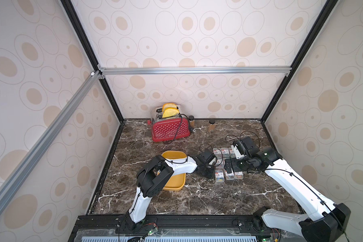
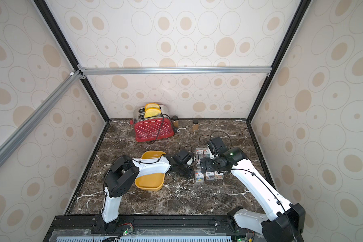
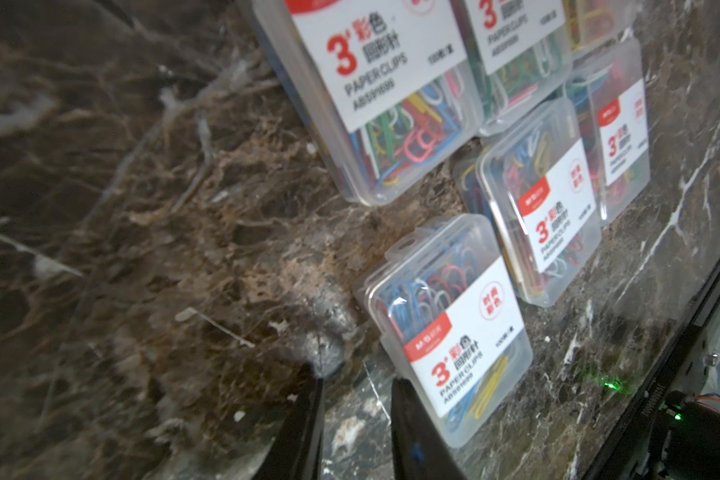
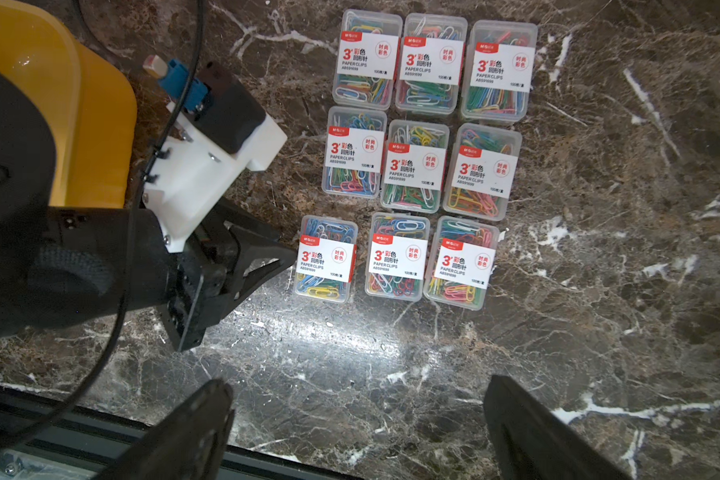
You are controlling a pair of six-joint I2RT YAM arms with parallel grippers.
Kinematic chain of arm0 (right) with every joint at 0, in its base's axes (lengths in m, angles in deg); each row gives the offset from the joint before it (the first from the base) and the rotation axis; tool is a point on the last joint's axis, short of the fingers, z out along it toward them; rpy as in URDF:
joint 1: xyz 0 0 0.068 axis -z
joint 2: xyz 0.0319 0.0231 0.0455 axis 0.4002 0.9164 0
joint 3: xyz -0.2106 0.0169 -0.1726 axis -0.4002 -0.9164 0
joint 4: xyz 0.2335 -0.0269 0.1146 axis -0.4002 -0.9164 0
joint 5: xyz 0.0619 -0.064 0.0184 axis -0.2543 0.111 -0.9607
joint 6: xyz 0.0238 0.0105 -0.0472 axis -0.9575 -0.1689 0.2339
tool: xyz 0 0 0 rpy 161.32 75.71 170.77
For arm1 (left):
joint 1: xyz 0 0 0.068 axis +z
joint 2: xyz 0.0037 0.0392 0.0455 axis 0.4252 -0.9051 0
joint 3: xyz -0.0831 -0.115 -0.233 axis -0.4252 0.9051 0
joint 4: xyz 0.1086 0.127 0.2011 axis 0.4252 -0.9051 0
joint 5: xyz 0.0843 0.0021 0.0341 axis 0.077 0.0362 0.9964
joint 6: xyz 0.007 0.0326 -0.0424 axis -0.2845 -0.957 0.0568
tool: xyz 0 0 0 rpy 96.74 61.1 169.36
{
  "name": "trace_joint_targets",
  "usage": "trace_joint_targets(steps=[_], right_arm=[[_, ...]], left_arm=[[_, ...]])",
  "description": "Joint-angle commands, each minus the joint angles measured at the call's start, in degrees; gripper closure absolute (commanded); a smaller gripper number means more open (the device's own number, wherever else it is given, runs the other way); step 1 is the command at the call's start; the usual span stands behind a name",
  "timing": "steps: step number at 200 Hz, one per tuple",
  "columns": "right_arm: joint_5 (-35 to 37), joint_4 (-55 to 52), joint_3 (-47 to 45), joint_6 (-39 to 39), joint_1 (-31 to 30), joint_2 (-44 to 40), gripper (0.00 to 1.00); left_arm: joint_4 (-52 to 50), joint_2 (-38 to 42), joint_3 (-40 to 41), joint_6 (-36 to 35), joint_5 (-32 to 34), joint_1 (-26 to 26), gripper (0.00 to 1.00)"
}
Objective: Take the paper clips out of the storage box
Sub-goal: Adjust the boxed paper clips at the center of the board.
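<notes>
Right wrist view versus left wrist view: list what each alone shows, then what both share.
Right wrist only: all nine clear plastic cases of multicoloured paper clips in a three-by-three grid, the mustard-yellow plastic tray, the open right pincer. Left wrist only: a black part of the right arm carrying a green light. Both: some cases, the partly open left pincer, the dark brown marbled tabletop.

White shells, black joints and thin black cables are seen on the left arm point(image 1: 182, 165) and right arm point(image 1: 291, 184).
</notes>
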Motion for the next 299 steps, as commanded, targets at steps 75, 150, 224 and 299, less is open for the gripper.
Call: trace_joint_targets(steps=[75,150,224,299], right_arm=[[-3.6,0.1,-1.4,1.5,0.7,-0.3,0.00],[-19.1,10.0,-14.6,2.3,-0.7,1.6,0.52],[-21.4,20.5,-18.0,0.6,-3.2,14.2,0.63],[-14.9,20.2,-17.9,0.1,-3.2,17.4,0.63]], left_arm=[[-1.5,2.8,2.8,0.8,3.8,-0.2,0.71],[-4.2,16.3,10.2,0.5,10.4,2.3,0.59],[-9.2,27.0,12.7,0.2,14.0,3.6,0.39],[-8.8,25.9,11.1,-0.6,12.2,4.1,0.39]])
